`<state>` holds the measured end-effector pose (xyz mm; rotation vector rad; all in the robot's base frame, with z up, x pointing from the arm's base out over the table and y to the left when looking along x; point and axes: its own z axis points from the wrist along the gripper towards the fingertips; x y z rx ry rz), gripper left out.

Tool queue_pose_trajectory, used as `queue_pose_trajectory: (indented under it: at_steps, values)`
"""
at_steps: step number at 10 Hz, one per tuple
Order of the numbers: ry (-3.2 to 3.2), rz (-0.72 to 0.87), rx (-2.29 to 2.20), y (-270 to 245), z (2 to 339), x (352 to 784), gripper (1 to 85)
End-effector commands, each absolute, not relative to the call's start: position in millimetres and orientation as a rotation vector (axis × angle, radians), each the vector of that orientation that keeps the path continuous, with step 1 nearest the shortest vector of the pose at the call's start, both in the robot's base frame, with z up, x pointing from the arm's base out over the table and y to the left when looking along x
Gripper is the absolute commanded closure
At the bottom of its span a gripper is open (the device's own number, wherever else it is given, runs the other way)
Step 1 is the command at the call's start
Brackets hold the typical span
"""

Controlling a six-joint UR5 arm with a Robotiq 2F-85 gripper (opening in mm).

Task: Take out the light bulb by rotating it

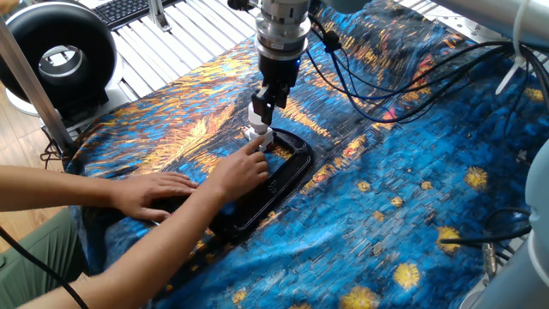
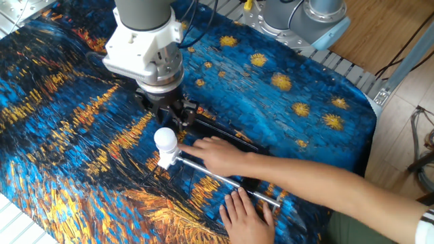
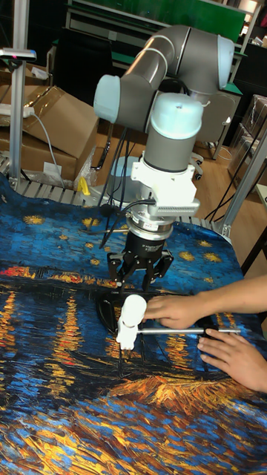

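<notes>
The light bulb [image 2: 165,139], a small white globe, stands upright in a white socket [image 2: 165,160] held by a black clamp [image 1: 296,163] on the blue and orange cloth. It also shows in the tall view, the light bulb [image 3: 134,308], and half hidden behind a finger in the first fixed view, the light bulb [image 1: 256,112]. My gripper [image 3: 141,280] hangs open just above and behind the bulb, fingers [image 3: 121,276] spread and nothing clamped between them. The gripper [image 2: 169,114] is close to the bulb's top; whether they touch I cannot tell.
A person's hand [image 2: 218,154] rests on the clamp right beside the socket. The other hand [image 2: 245,211] holds the silver clamp bar [image 2: 210,172] near its end. A black round fan [image 1: 60,60] stands at the table's far left. Cables [image 1: 412,77] trail from the arm.
</notes>
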<state>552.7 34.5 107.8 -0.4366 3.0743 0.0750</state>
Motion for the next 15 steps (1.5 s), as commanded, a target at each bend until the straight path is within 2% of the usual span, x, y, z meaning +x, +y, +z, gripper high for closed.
queue_pose_trajectory:
  at_steps: [1,6,15]
  values:
    - [3.077,0.051,-0.347,36,107,563,34.7]
    - [3.081,0.085,-0.289,45,105,567,35.0]
    - [3.081,0.057,-0.266,40,102,570,36.0]
